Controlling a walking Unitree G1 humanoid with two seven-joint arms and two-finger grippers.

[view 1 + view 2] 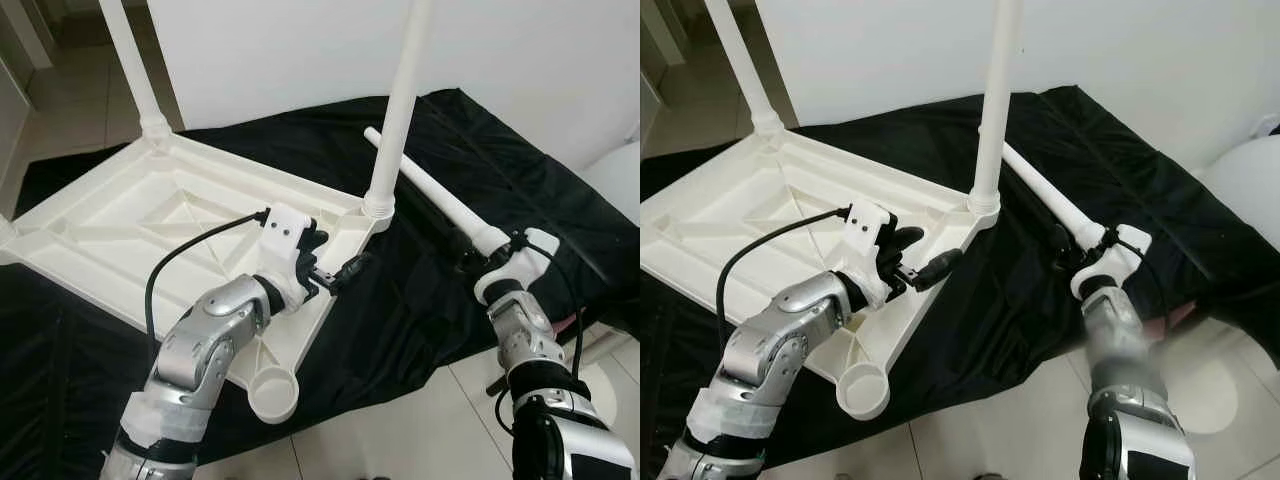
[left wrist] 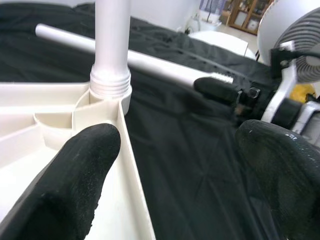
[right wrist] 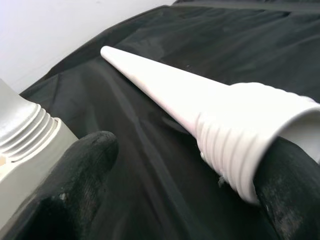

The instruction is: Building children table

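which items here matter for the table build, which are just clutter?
Job:
- upturned white tabletop
- screwed-in leg
- loose leg, at right gripper
- empty corner socket
- left gripper, open over the tabletop's edge

Lying about:
- black cloth
- fan

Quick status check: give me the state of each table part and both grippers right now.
White plastic tabletop: upside down on black cloth.
Near upright white leg: screwed into corner socket.
Far upright white leg: standing in its socket.
Loose white threaded leg: lying on the cloth.
Empty round corner socket: no leg.
Left gripper: jaws open over tabletop edge.
Right gripper: at loose leg's threaded end.
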